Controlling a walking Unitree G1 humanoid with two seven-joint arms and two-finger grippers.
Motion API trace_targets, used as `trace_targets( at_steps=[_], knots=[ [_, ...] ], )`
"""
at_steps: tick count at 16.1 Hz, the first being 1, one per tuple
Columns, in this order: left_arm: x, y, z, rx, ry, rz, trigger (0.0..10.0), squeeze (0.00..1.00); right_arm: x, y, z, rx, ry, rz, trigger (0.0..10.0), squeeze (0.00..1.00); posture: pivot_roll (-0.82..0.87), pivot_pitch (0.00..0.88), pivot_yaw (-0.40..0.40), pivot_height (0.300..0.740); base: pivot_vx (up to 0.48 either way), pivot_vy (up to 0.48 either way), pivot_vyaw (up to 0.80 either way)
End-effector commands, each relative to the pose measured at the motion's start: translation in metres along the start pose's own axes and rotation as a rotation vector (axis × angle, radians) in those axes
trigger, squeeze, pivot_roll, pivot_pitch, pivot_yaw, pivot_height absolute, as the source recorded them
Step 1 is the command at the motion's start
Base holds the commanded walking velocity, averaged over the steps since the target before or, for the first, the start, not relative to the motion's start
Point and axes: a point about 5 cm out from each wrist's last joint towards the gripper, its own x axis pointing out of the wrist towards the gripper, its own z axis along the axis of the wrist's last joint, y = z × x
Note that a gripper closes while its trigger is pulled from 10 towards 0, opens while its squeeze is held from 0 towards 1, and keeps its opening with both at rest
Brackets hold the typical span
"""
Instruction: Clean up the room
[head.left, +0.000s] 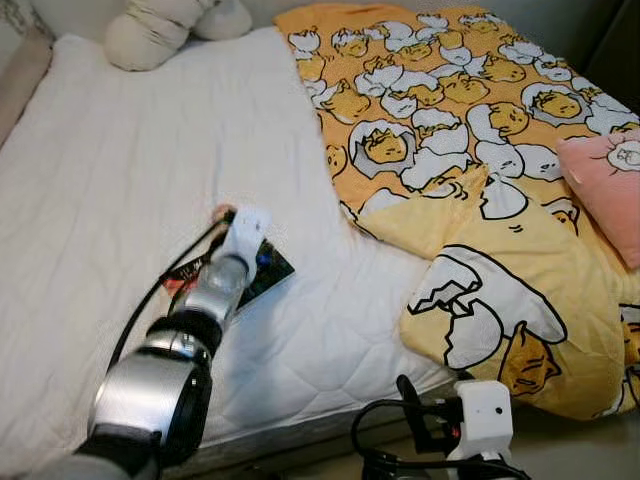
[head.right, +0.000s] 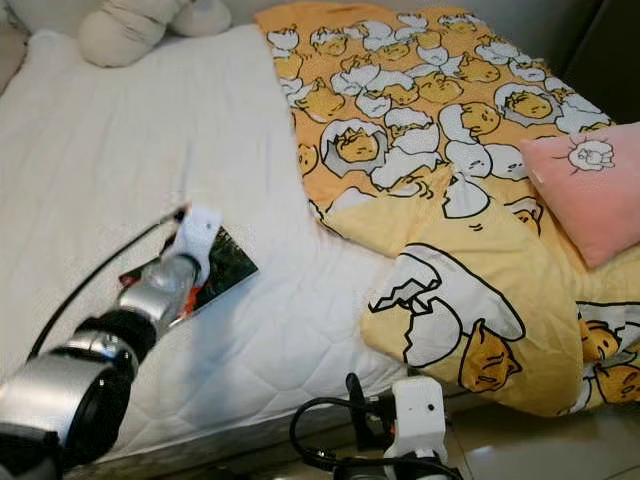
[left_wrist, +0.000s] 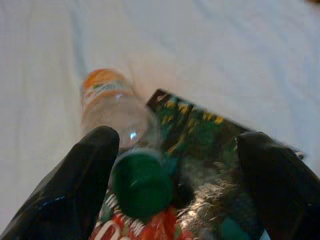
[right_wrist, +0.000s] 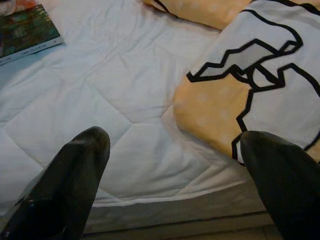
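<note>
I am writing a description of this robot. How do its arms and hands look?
The left arm is silver with a black joint ring, a white wrist block and a black cable. The left hand has two glossy black fingers. The right hand looks the same, behind a white block with black cables.

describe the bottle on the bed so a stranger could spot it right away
On the white mattress, left of the yellow blanket, a dark glossy book lies near the front edge. The bottle lies on it, between the left tool's open fingers: clear plastic, green cap, orange label.
</note>
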Motion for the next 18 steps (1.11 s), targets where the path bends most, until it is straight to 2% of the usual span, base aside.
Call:
trace_targets(
  at_steps=[1, 3, 8, 13, 14, 15, 16, 18],
  knots=[
    [-0.002, 0.001, -0.006, 0.017, -0.018, 0.038, 10.0, 0.00, -0.001, 0.002, 0.006, -0.011, -0.015, 0.013, 10.0, 0.00, -0.14, 0.078, 0.028, 0.740, 0.000, 0.000, 0.00],
    [-0.004, 0.000, -0.012, 0.019, -0.042, 0.076, 10.0, 0.00, -0.001, 0.001, 0.007, -0.015, -0.014, 0.015, 10.0, 0.00, -0.13, 0.081, 0.022, 0.740, 0.000, 0.000, 0.00],
    [-0.006, -0.004, -0.008, 0.012, -0.099, 0.123, 10.0, 0.00, -0.002, 0.000, 0.007, -0.025, -0.009, 0.016, 10.0, 0.00, -0.15, 0.079, 0.019, 0.740, 0.000, 0.000, 0.00],
    [-0.006, -0.010, -0.014, 0.020, -0.072, 0.113, 10.0, 0.00, -0.001, -0.002, 0.009, -0.030, -0.010, 0.013, 10.0, 0.00, -0.15, 0.074, 0.018, 0.740, 0.000, 0.000, 0.00],
    [-0.006, -0.010, -0.014, 0.021, -0.068, 0.115, 3.9, 0.00, -0.001, -0.002, 0.009, -0.031, -0.011, 0.013, 10.0, 0.00, -0.15, 0.072, 0.018, 0.740, 0.000, 0.000, 0.00],
    [-0.006, -0.010, -0.014, 0.023, -0.067, 0.116, 3.9, 0.00, -0.001, -0.002, 0.009, -0.031, -0.011, 0.013, 10.0, 0.00, -0.15, 0.071, 0.018, 0.740, 0.000, 0.000, 0.00],
    [-0.006, -0.010, -0.014, 0.028, -0.059, 0.119, 0.0, 0.00, 0.000, -0.002, 0.010, -0.033, -0.012, 0.013, 10.0, 0.00, -0.15, 0.069, 0.019, 0.740, 0.000, 0.000, 0.00],
    [-0.006, -0.010, -0.017, 0.030, -0.035, 0.118, 0.0, 0.00, 0.002, -0.003, 0.011, -0.034, -0.015, 0.012, 10.0, 0.00, -0.16, 0.066, 0.020, 0.740, 0.000, 0.000, 0.00]
  ],
)
